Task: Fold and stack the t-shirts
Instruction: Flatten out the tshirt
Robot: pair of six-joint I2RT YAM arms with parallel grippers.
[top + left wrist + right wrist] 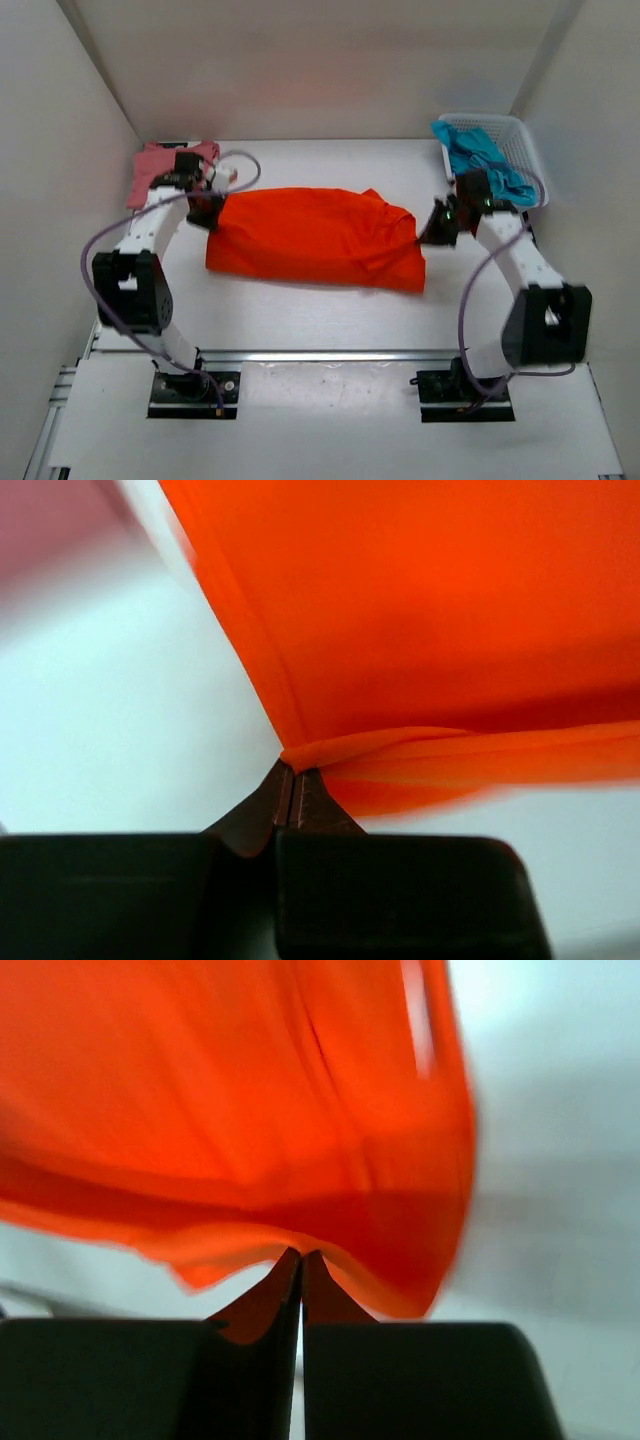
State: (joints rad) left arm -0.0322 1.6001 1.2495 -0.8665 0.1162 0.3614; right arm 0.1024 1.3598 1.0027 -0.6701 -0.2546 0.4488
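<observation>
Both arms are holding the orange t-shirt (315, 238), which is stretching between them across the middle of the worktop (320, 320). The left gripper (291, 780) is pinching a bunched left corner, jaws pressed together on the cloth; the right gripper (300, 1258) is clamping the right edge likewise. Each pinch is catching only a thin fold at the fingertips, so uneven pulling is likely to slip a corner free and skew the fold. The white basket (522, 140), far right, is holding the teal t-shirt (485, 165), which is spilling over its rim. The pink t-shirt (150, 170) is lying far left, outside it.
</observation>
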